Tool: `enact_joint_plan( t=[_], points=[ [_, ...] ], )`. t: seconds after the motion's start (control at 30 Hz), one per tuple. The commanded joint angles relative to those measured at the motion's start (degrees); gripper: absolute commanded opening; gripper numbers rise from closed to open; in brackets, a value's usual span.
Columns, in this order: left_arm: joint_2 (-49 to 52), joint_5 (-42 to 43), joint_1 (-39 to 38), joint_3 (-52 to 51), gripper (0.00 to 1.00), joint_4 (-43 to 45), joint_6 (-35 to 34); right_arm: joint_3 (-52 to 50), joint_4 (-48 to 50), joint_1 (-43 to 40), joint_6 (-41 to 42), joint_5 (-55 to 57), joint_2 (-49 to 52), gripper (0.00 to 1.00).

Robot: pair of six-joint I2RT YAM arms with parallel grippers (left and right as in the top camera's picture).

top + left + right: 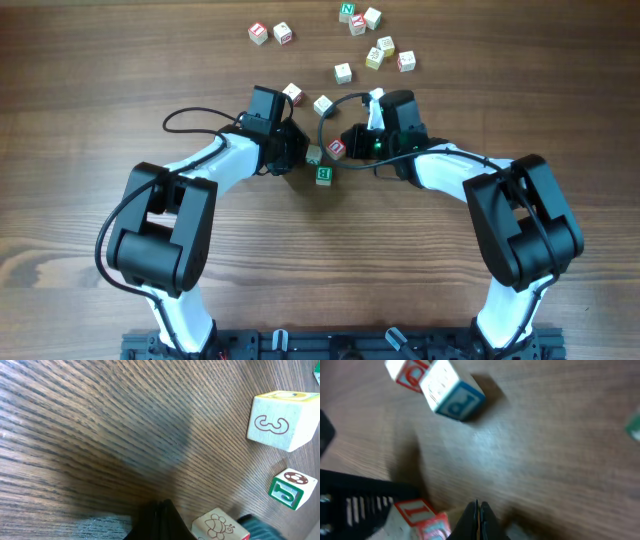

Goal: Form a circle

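Overhead shows the wooden table [80, 120] with a red-lettered pair [259, 33] of cubes side by side at the far left of the spread. Next comes the left gripper [298, 155], its jaws pressed together and holding nothing, the tips just beside a cluster of three at centre. That cluster is a pale cube [314, 153], a green-lettered cube [323, 175] just below it and a red-lettered cube [336, 147] to its right. Two lettered cubes [322, 104] lie just beyond the cluster. The right gripper [348, 142] is likewise closed and empty, its tips beside the red-lettered cube. Its own wrist view is blurred but shows that cube just left of the shut fingers [480, 517]. Further right and farther back, loose cubes [375, 57] lie scattered, so the pieces form no ring yet.
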Motion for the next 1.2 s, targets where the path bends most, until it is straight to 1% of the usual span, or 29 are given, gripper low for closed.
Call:
enact_joint_plan(
  t=[0.0,0.23,0.3,0.37,0.47,0.57,0.63,0.67,0.77,0.93,1.1,1.17],
  points=[
    [3.93,-7.08,0.37,-3.28,0.04,-2.86,-0.55,0.81,-1.44,-0.07,-1.90,1.42,-2.54,0.04],
    [3.93,-7.98,-0.37,-3.28,0.04,-2.80,-0.55,1.07,-1.53,-0.09,-2.45,2.12,-2.60,0.05],
    [3.93,-8.15,-0.35,-3.28,0.04,-2.82,-0.52,1.14,-2.16,-0.09,-2.29,5.40,-3.34,0.05],
    [3.93,-8.39,-0.35,-3.28,0.04,-2.84,-0.50,1.16,-5.01,-0.09,-0.61,10.29,-5.38,0.05],
    [3.93,-8.37,-0.37,-3.28,0.04,-2.80,-0.57,1.16,-8.96,-0.07,-1.66,12.92,-8.13,0.05],
    [3.93,-8.33,-0.37,-3.28,0.04,-2.58,-1.01,1.16,-6.49,-0.09,-5.53,13.05,-7.91,0.04],
    [3.93,-8.33,-0.37,-3.28,0.04,-2.56,-1.01,1.16,-4.37,-0.09,-6.29,13.00,-7.56,0.05],
    [3.93,-8.33,-0.37,-3.28,0.04,-2.56,-1.01,1.16,-2.82,-0.09,-6.47,12.83,-7.26,0.05],
    [3.93,-8.37,-0.35,-3.28,0.04,-2.58,-0.98,1.16,2.38,-0.07,-7.02,6.82,-6.32,0.05],
    [3.93,-8.70,0.09,-3.28,0.04,-2.62,-1.01,1.18,6.05,-0.07,-5.75,1.40,-3.10,0.05],
    [3.93,-8.79,1.95,-3.28,0.04,-2.64,-1.03,1.18,5.57,0.11,-5.44,-2.54,-2.29,0.05],
    [3.93,-8.79,2.34,-3.28,0.04,-2.64,-1.01,1.18,5.42,0.11,-5.38,-2.54,-2.01,0.05]
  ],
)
